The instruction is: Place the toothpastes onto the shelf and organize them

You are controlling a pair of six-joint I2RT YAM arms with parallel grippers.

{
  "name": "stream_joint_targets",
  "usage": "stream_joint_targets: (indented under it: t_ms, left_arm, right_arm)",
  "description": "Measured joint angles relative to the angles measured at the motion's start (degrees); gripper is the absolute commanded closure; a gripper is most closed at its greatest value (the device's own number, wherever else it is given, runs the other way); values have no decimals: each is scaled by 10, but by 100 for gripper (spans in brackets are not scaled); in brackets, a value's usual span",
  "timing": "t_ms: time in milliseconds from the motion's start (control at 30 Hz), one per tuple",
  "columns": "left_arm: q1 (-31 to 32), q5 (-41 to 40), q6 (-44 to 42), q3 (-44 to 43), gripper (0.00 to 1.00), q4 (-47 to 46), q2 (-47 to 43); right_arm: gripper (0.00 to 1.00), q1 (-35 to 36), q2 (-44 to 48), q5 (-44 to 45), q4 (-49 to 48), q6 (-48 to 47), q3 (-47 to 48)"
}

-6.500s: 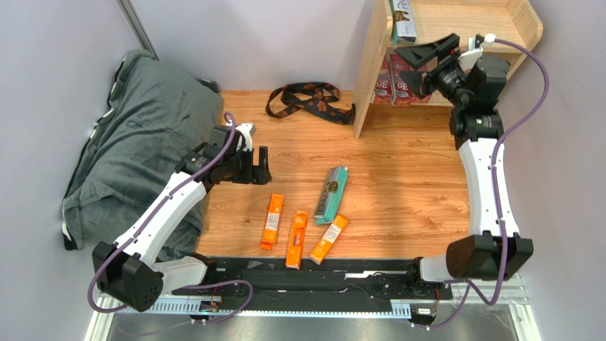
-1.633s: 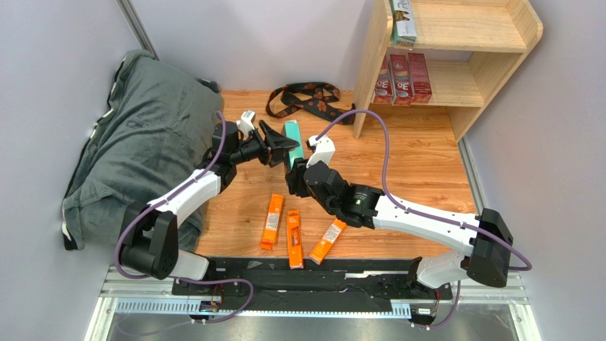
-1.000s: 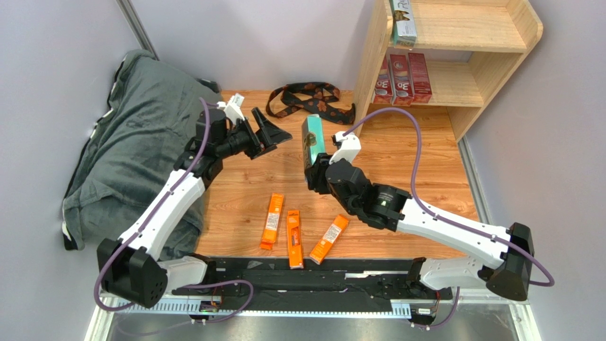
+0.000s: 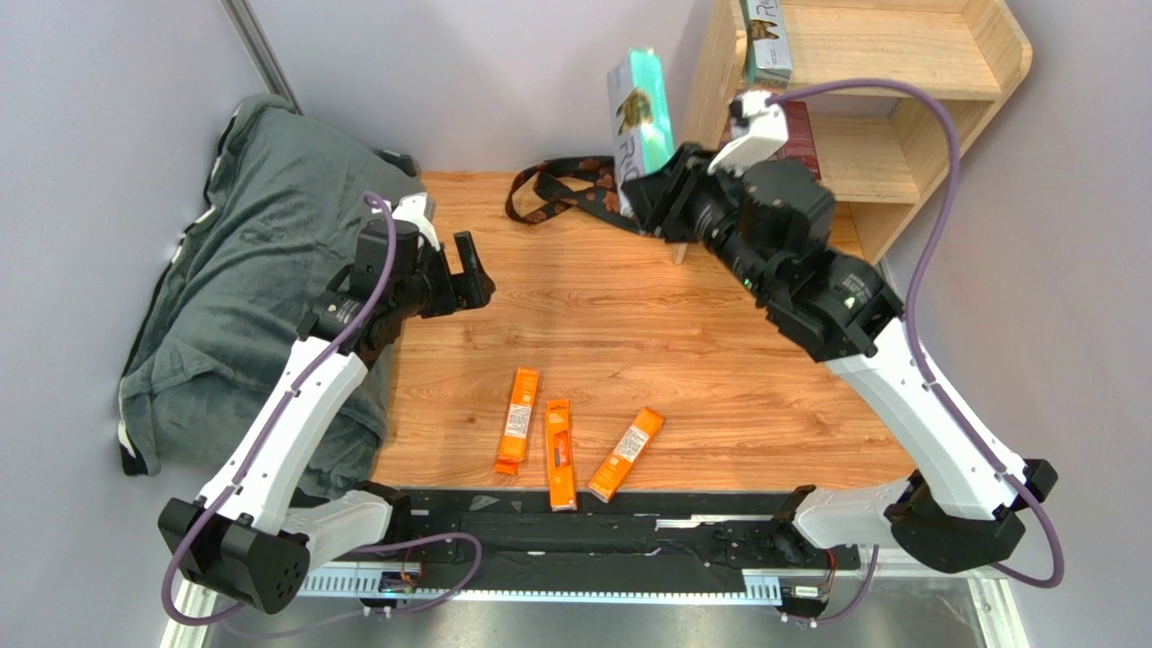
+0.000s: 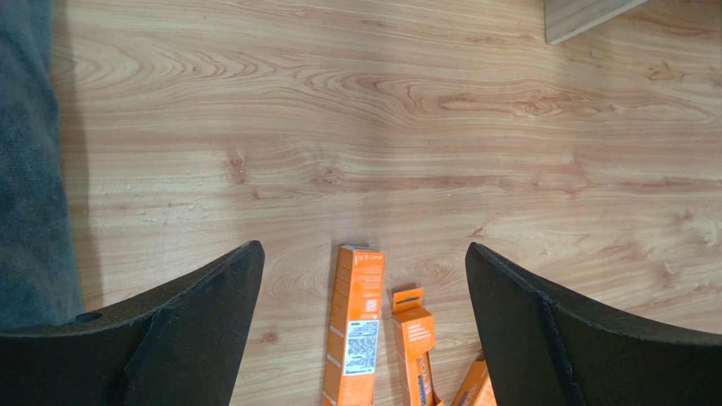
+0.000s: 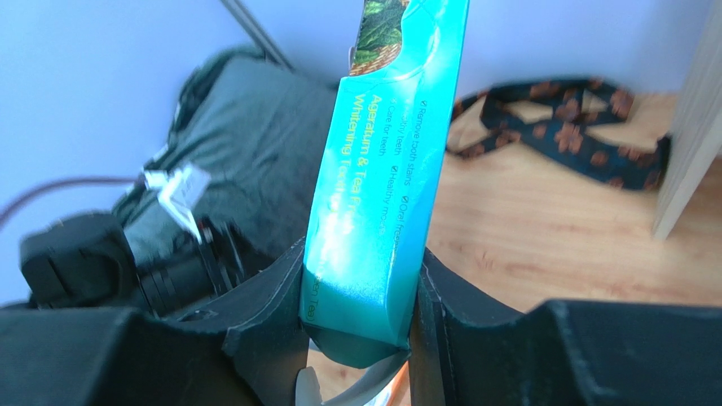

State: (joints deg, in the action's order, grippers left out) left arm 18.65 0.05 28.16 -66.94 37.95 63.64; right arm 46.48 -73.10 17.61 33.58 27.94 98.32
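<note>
A wood-grain table [image 4: 757, 338] fills the workspace. A heap of dark grey fabric [image 4: 257, 243] covers its left side. The light wooden shelf [image 4: 893, 54] stands in the far right corner, with two tiers, solid side panels and a raised rim round the top.

The right arm reaches up and far toward the shelf's left side panel. The right gripper [image 4: 655, 178] is clamped on the lower end of the teal toothpaste box [image 4: 640, 108]. The box stands nearly upright in the air, tilted a little, just left of the side panel and not on either tier. In the right wrist view the two black fingers [image 6: 271, 304] press its opposite narrow faces, and the teal toothpaste box [image 6: 390, 169] rises past the top edge of that view.

The left arm stretches along the right edge of the fabric. The left gripper [image 4: 467, 281] hangs over bare wood with its jaws spread wide and nothing between them, as the left wrist view confirms [image 5: 363, 250].

The black-and-brown patterned strap [image 4: 575, 189] lies looped on the table at the far side, left of the shelf.

A silver-white box [image 4: 767, 34] stands at the left end of the top tier. A dark red box [image 4: 807, 135] shows on the lower tier, partly hidden by the right arm.

Three orange boxes [image 4: 517, 421] [image 4: 560, 454] [image 4: 625, 454] lie flat near the front edge, side by side but apart, between the two arm bases.
</note>
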Motion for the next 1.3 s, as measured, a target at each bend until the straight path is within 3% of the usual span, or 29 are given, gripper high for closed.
stream_joint_targets:
  t_ms: [367,767,1300]
  left_arm:
    - [0,12,-13,23,2,-1,9]
    - [0,27,-30,52,2,-10,20]
    - [0,41,-46,70,2,-19,21]
  right_arm:
    - [61,-183,-94,-114,49,-24,231]
    - [62,-424,-177,-253,91,5,335]
    - [60,-562,-304,-374,131,37,417]
